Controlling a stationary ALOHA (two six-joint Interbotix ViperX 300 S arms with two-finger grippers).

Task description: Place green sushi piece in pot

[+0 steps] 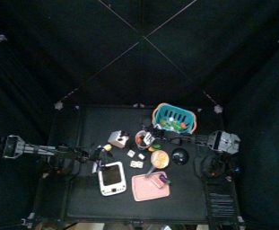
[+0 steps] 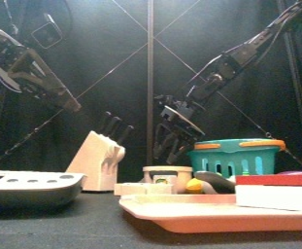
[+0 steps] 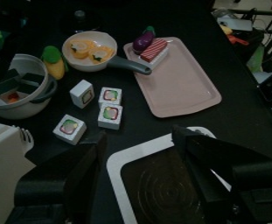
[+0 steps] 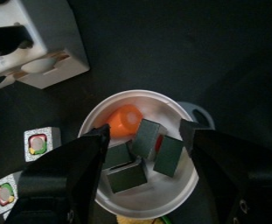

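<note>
The pot (image 4: 173, 194), a white round vessel, stands beside the knife block (image 4: 33, 48). Inside it lie the green sushi piece (image 4: 167, 156), three similar dark green blocks and a round orange item (image 4: 124, 118). My right gripper (image 4: 144, 131) hangs just over the pot with its jaws open, one on each side of the blocks, gripping nothing. In the top view the right gripper (image 1: 148, 140) is at mid-table. My left gripper (image 3: 138, 140) is open and empty, hovering above a white toy cooktop at the table's left front.
Several sushi pieces (image 3: 108, 96) lie loose on the table. A pan (image 3: 91, 48) with yellow food and a pink tray (image 3: 184, 83) sit near them. The teal basket (image 1: 174, 116) stands at the back right, close to the right arm.
</note>
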